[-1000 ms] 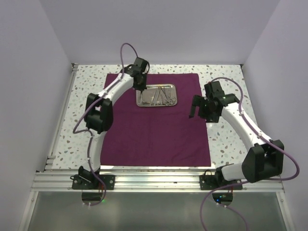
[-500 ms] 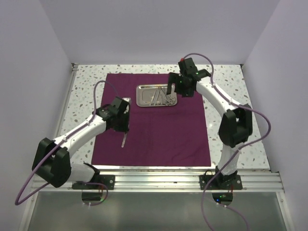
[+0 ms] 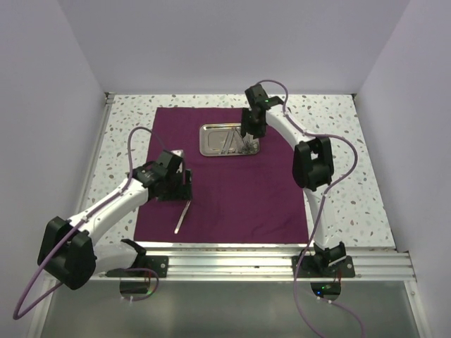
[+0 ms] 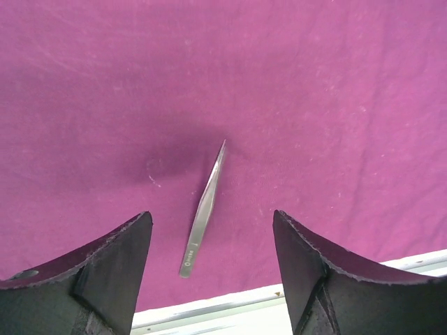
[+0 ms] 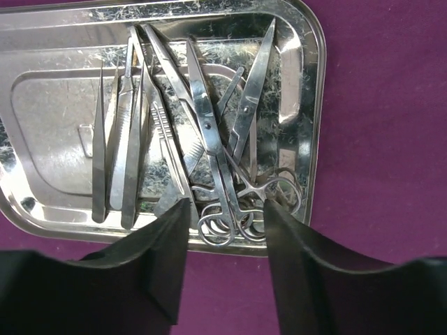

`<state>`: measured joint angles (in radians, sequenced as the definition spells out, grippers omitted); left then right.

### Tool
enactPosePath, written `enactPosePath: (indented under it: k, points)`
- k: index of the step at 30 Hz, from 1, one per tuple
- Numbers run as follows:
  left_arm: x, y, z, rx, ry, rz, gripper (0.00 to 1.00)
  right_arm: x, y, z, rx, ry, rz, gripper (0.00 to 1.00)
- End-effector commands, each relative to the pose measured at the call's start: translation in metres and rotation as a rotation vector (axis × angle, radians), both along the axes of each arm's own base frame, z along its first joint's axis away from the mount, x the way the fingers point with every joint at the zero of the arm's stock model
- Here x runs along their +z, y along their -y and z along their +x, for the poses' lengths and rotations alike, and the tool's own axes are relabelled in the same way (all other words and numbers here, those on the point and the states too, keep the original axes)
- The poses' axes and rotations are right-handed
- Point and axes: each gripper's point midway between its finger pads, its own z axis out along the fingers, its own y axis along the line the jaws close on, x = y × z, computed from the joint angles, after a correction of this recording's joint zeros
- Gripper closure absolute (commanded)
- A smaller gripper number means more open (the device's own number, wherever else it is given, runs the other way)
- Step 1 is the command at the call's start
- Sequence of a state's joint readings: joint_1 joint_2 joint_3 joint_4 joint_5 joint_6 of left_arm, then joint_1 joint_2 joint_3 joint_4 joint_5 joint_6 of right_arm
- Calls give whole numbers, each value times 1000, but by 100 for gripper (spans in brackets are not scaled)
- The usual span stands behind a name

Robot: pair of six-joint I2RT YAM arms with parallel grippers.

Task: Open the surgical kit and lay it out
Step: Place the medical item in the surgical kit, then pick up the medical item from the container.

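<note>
The only writing is a tiny stamped mark near the blunt end of the tweezers [image 4: 203, 213], too small to read. They lie flat on the purple cloth [image 3: 232, 204] just ahead of the left gripper [image 3: 177, 186], pointed tip away from it. This gripper stands wide open and holds nothing, and neither finger [image 4: 105, 279] touches the tweezers.

The right gripper [image 5: 225, 208] hangs over the near rim of the steel tray [image 5: 49, 112], about half open. The ring handles [image 5: 223, 229] of the scissors lie in the gap between its fingers. Whether the pads touch them cannot be made out, and the fingers hide part of the rim.

More tweezers [image 5: 98, 153] lie to that gripper's left in the tray. From above the instruments are only a small glinting tangle. That view alone shows the cloth spread flat on the speckled counter [image 3: 331, 176].
</note>
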<state>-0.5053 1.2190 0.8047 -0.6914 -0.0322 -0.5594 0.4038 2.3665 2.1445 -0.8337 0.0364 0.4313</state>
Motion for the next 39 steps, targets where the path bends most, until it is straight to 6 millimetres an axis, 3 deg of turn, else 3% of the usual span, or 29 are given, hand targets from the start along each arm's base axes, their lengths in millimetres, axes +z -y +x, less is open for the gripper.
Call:
enactPosePath:
  k: [1, 11, 18, 25, 30, 34, 36, 39]
  points:
    - [17, -1, 6, 33, 43, -6, 26, 23, -5, 10, 5, 56, 9, 52]
    - [18, -8, 0, 38, 41, 12, 27, -3, -20, 10, -2, 32, -26, 60]
    - [18, -8, -1, 30, 42, 12, 27, -23, -8, 14, -45, 10, -102, 67]
    - [19, -8, -1, 20, 44, 16, 27, -47, 2, 1, -63, -42, -204, 73]
    - [20, -8, 0, 16, 50, 15, 27, -52, -2, -14, -28, -64, -290, 73]
    - [19, -8, 1, 16, 49, 17, 27, -58, -6, -22, -11, -82, -307, 83]
    - [19, -8, 1, 16, 48, 17, 27, -63, -6, -25, -8, -96, -316, 99]
    - [19, -8, 0, 19, 48, 18, 27, -58, -7, -22, -1, -83, -315, 100]
